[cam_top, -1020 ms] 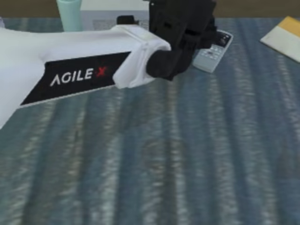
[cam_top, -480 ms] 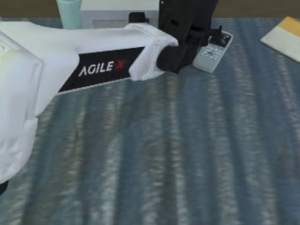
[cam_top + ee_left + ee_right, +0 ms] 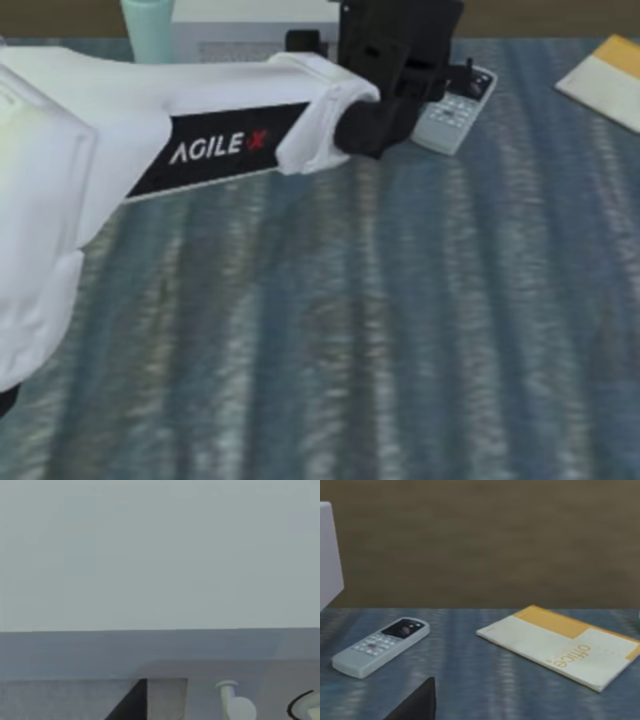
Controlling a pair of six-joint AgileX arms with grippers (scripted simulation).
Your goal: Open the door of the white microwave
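Left gripper (image 3: 400,60) at table's far edge against white microwave (image 3: 255,20), finger state can't be told, door (image 3: 55,700) barely in view; right arm parked out of top view; risk: blind contact slipping off door edge w/o opening.

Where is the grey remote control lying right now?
In the top view the remote control lies at the far edge of the table, right of centre, partly under the left arm's black wrist, with the yellow-banded booklet further right.
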